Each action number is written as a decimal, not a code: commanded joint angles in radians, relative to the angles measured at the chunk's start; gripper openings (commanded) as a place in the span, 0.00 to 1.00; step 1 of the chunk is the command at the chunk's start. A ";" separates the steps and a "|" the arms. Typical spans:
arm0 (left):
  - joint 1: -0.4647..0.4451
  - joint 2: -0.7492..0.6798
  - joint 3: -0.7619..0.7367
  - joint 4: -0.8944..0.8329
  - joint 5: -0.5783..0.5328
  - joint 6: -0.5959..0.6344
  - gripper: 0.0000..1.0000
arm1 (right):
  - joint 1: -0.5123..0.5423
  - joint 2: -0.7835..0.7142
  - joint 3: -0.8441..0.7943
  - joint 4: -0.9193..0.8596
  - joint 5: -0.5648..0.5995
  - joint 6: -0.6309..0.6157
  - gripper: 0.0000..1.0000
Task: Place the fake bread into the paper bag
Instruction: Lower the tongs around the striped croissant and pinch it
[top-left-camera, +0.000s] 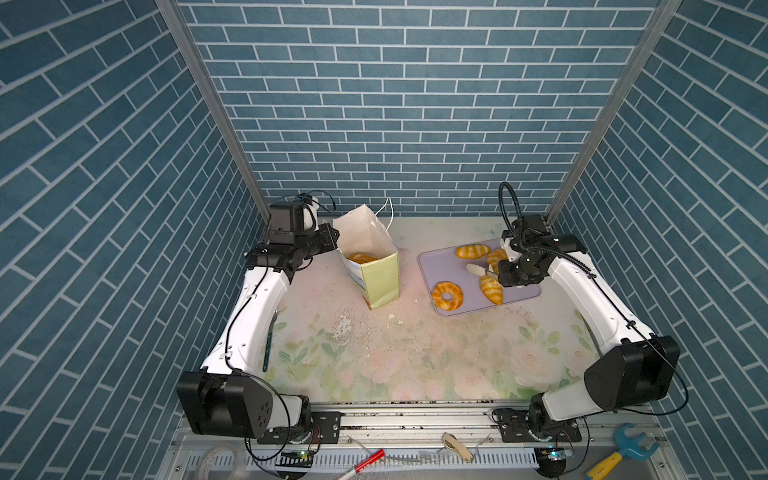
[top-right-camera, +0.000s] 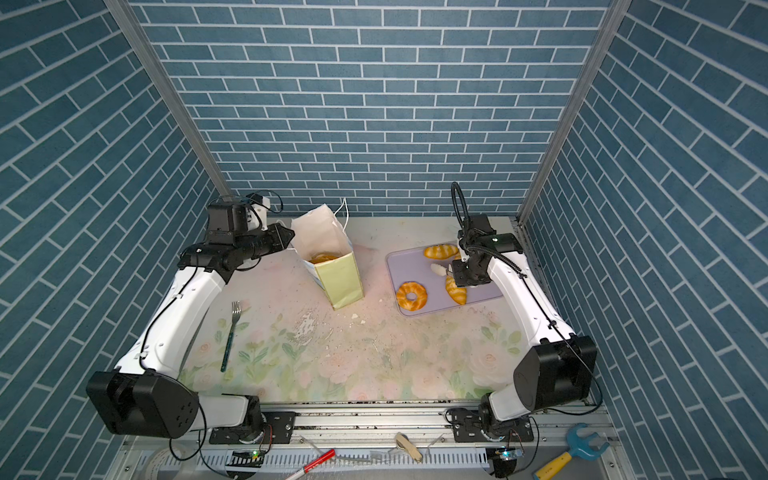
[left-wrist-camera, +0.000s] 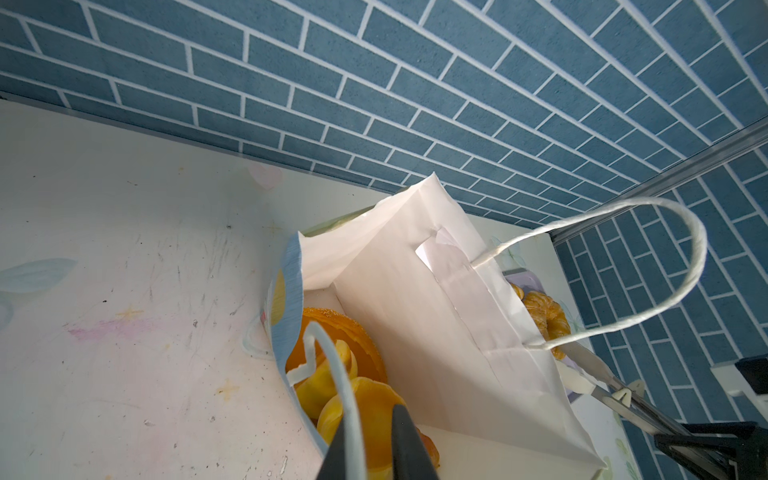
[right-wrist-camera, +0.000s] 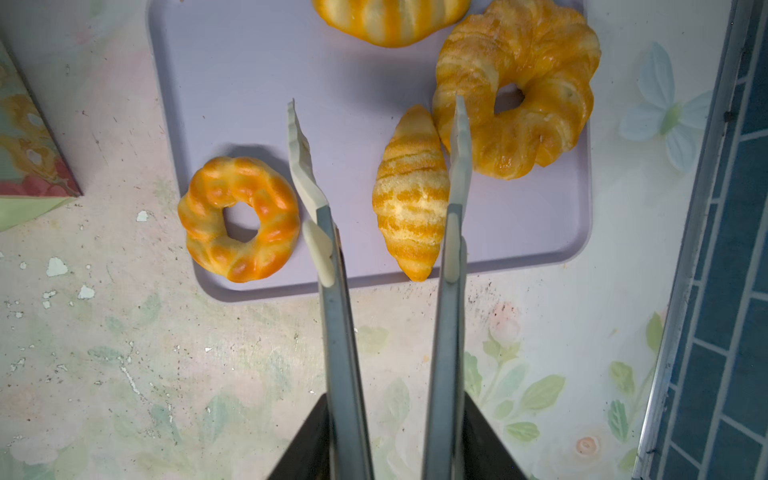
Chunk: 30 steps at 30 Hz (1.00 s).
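Roughly halfway: several bread (left-wrist-camera: 365, 399) pieces lie in the bag (top-left-camera: 380, 278), perhaps three, and four wait on the tray (right-wrist-camera: 232, 104). The left hand (left-wrist-camera: 374, 449) pinches the bag's cord (left-wrist-camera: 338, 374) — the right hand (right-wrist-camera: 397, 451) grips tongs (right-wrist-camera: 338, 332), open astride a croissant (right-wrist-camera: 409, 199).

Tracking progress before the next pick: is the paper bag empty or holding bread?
Holding bread. The left wrist view into the open paper bag shows orange pastries inside; how full it is, cannot tell.
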 joint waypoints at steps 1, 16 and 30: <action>-0.007 0.001 0.020 0.006 0.010 0.007 0.18 | -0.010 0.008 -0.005 -0.049 0.020 0.037 0.45; -0.010 -0.020 -0.004 0.013 -0.007 -0.001 0.18 | -0.055 0.067 -0.058 -0.057 0.006 0.047 0.43; -0.013 -0.039 -0.017 0.014 -0.020 -0.007 0.18 | -0.058 0.082 -0.057 -0.029 -0.077 0.021 0.29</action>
